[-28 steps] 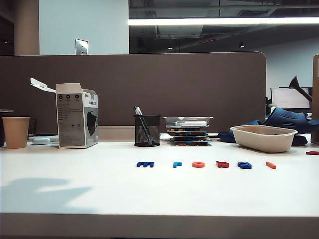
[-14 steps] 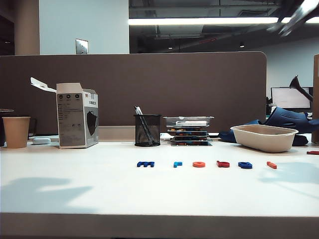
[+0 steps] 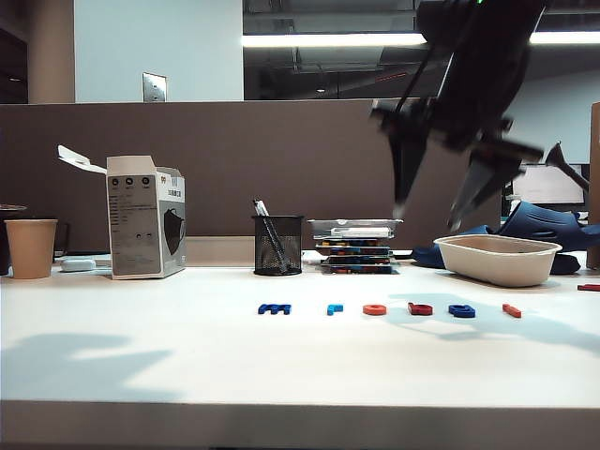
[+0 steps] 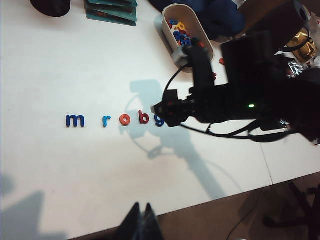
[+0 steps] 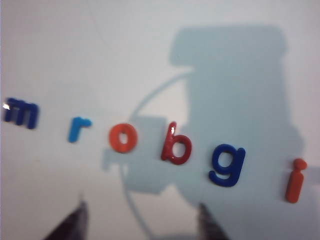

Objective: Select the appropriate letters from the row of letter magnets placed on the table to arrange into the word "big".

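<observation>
On the white table (image 3: 141,366) the row of letter magnets (image 3: 389,309) lies untouched. The right gripper (image 3: 441,211), absent a second ago, now hangs above it with jaws spread wide, the red b (image 5: 176,147) directly beneath, g (image 5: 227,165) and i (image 5: 296,180) just beyond. Picking seems about to begin. The left gripper (image 4: 141,225) waits well away, closed.

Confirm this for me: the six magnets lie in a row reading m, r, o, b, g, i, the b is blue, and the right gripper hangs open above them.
Not quite: the b is red; the blue one is the g beside it, as the right wrist view shows. The row does read m, r, o, b, g, i, and the right gripper hangs open above it.
</observation>
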Tool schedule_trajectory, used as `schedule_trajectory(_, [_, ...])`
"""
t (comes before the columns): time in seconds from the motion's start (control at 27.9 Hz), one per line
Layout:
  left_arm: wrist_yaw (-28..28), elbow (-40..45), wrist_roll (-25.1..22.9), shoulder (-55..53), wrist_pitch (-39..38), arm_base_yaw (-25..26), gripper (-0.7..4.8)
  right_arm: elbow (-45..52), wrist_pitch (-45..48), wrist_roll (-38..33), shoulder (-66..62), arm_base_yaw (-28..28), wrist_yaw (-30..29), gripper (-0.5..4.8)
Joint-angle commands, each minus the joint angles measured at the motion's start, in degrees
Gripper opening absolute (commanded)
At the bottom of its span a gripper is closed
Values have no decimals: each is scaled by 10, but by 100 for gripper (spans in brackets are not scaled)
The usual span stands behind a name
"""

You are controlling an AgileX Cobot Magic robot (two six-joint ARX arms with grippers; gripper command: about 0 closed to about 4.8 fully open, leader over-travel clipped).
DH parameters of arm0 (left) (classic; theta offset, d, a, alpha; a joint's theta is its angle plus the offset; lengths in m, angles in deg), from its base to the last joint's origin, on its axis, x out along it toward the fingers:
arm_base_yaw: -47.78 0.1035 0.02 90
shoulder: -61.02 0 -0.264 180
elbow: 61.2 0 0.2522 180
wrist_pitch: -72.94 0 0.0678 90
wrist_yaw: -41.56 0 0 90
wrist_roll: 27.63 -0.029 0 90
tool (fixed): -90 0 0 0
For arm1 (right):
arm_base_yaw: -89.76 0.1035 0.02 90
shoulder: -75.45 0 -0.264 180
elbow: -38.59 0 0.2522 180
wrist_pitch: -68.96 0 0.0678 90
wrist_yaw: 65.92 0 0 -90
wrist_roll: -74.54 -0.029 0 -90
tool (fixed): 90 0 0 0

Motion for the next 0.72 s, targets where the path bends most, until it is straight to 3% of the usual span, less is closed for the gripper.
schedule_trajectory(0.04, [-2, -1, 2, 1, 4, 0, -5, -5, 7, 0, -26, 7, 9, 273])
schedule_trajectory(0.72, [-2, -1, 2, 2, 4, 0, -5, -5, 55, -11, -108, 9, 12, 272])
